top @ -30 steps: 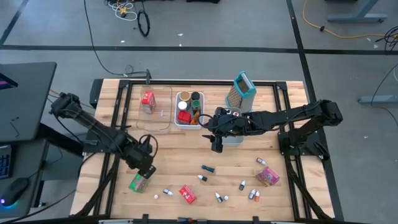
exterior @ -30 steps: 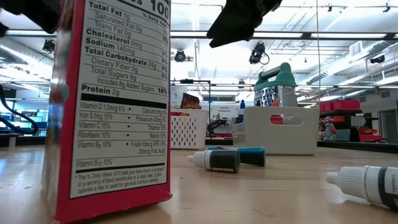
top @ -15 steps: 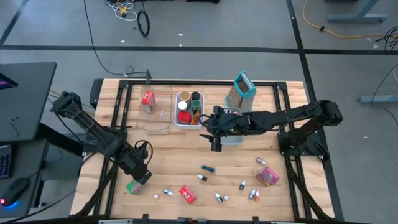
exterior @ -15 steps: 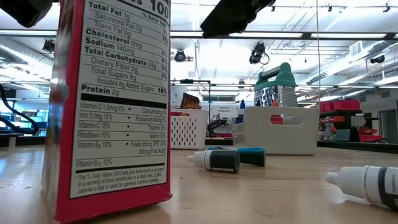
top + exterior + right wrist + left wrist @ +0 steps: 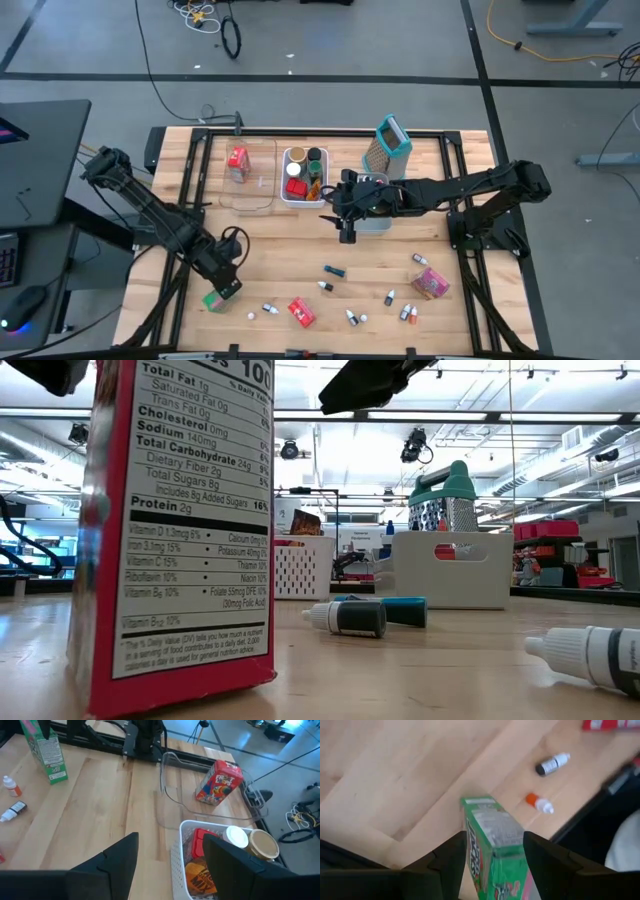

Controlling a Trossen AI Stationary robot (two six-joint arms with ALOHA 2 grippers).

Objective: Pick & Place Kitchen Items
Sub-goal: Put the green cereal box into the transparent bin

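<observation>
Two spread fingers of the left gripper [image 5: 492, 857] straddle the upright green packet [image 5: 495, 840], which is gripped between them. A square grip on its broad faces before lifting looks the sound way to avoid tipping it. Right gripper [image 5: 170, 862] hovers, fingers apart and empty, beside the white bin [image 5: 180, 865].

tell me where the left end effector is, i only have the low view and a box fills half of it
observer: front left of the table. The left end effector is down over a green box, one finger on either side of it.
operator: is that box upright
observer: yes, the right wrist view shows it standing on the wood.
operator: and the other arm
observer: the right end effector hangs open and empty beside the white basket.
</observation>
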